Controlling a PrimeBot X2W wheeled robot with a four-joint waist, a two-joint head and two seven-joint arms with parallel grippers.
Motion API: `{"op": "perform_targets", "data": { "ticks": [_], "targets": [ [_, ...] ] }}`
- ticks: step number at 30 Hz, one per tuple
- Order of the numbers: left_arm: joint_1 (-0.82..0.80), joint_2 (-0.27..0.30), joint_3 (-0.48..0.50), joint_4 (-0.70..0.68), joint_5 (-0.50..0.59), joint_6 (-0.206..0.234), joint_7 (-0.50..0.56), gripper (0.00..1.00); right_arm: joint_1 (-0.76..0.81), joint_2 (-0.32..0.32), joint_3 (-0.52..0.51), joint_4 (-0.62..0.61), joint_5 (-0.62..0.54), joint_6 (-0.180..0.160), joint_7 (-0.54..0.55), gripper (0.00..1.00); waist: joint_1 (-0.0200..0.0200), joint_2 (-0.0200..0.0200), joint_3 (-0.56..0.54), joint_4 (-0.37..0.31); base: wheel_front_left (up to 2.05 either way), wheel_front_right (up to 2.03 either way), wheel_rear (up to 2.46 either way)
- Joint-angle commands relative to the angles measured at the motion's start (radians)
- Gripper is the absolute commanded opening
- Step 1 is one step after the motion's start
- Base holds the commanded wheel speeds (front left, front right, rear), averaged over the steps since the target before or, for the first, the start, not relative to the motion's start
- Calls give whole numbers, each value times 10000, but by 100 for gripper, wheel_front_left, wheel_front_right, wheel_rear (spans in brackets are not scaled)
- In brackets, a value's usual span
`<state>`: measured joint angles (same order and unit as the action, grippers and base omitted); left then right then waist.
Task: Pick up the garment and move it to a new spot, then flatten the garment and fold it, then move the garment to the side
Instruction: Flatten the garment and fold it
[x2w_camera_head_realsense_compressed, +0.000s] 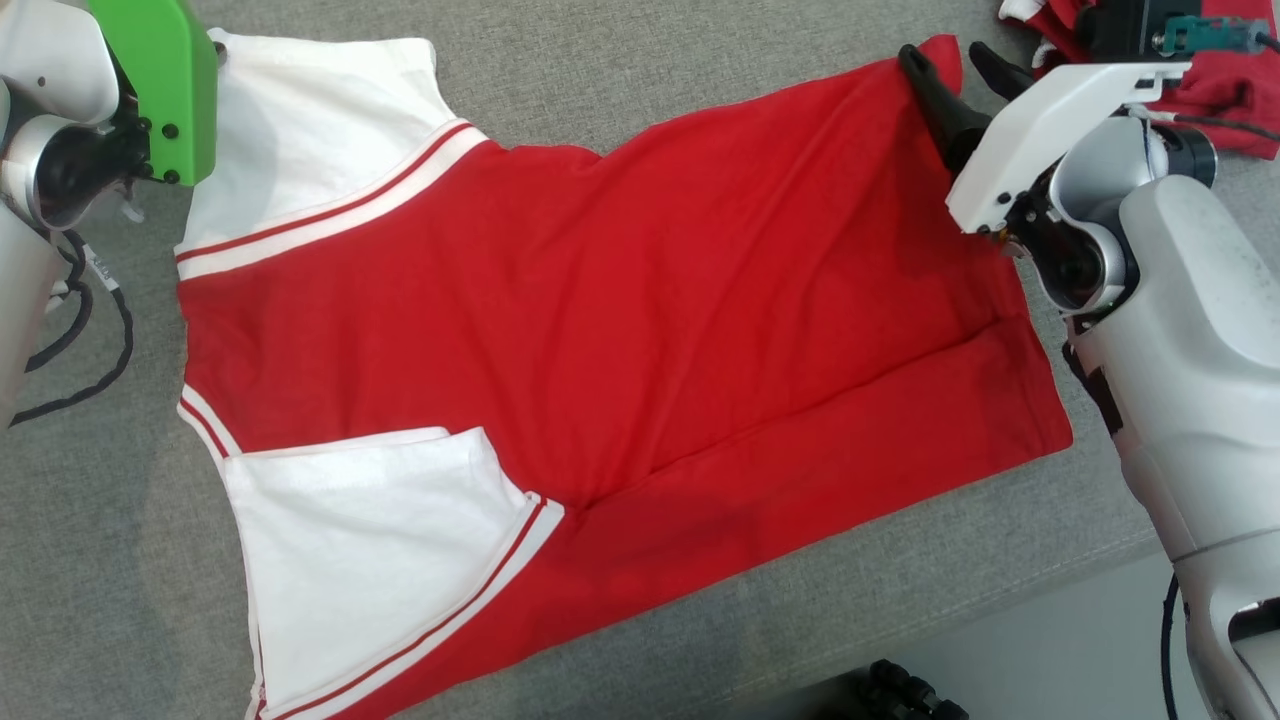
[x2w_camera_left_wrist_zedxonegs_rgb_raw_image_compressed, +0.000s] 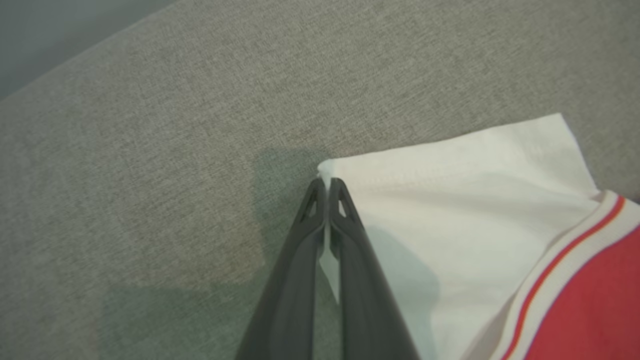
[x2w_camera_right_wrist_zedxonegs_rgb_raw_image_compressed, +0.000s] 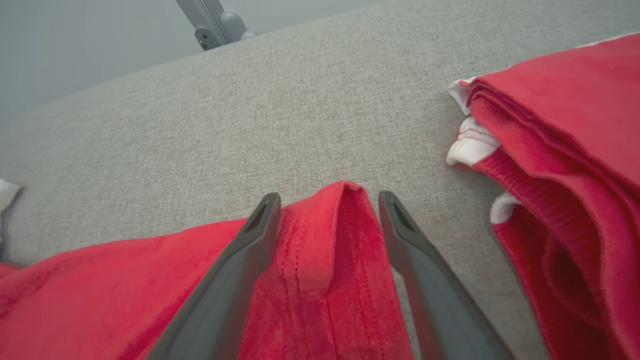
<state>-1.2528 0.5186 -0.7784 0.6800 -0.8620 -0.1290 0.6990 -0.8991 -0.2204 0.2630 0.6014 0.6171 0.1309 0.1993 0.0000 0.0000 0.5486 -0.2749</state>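
Observation:
A red garment with white sleeves and red-striped white trim lies spread on the grey table. In the left wrist view my left gripper is shut, pinching the corner of the white sleeve. In the head view the green-covered left wrist sits over that sleeve's far corner. My right gripper stands open, its dark fingers straddling a raised fold at the garment's red hem corner. From the head camera the right gripper is at the garment's far right corner.
A pile of other red and white clothing lies just right of the right gripper, also at the top right from the head camera. The grey table's front edge runs along the lower right. A black cable hangs at left.

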Motion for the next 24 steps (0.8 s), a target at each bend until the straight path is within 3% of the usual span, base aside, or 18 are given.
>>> {"op": "perform_targets", "data": {
  "ticks": [1,4,6,7,11,12,13,18,24],
  "targets": [
    [-196,101,-60,-33,-70,-23,-68,0,-278,-36,-113,225,-86,-5,407,100,0,0,2,-7,0,0,0],
    [-257,112,-174,-18,-130,-23,-112,0,-645,134,-293,626,-196,-3,1291,100,0,0,-8,-13,0,0,0],
    [-297,130,-263,0,-157,-22,-127,0,-883,182,-406,861,-370,-5,1753,72,0,0,-2,-16,0,0,0],
    [-324,139,-306,5,-161,-22,-142,0,-976,221,-455,982,-461,-3,1978,50,0,0,-1,-12,0,0,0],
    [-424,169,-476,67,-199,-23,-180,0,-1306,413,-578,1191,-812,-3,2553,42,0,0,-13,5,0,0,0],
    [-442,178,-508,82,-229,-23,-198,0,-1360,430,-623,1189,-895,-3,2611,26,0,0,-17,6,0,0,0],
    [-453,186,-542,98,-243,-23,-211,0,-1376,466,-654,1174,-948,-3,2640,0,0,0,-25,7,0,0,0],
    [-537,263,-848,-51,-234,-23,-362,0,-1462,524,-738,922,-1171,-3,2443,0,0,0,-46,42,0,0,0],
    [-832,609,-1373,-941,-378,-23,-1337,0,-1603,225,-1010,742,-998,-5,1973,0,0,0,20,291,0,0,0]
  ]
}}
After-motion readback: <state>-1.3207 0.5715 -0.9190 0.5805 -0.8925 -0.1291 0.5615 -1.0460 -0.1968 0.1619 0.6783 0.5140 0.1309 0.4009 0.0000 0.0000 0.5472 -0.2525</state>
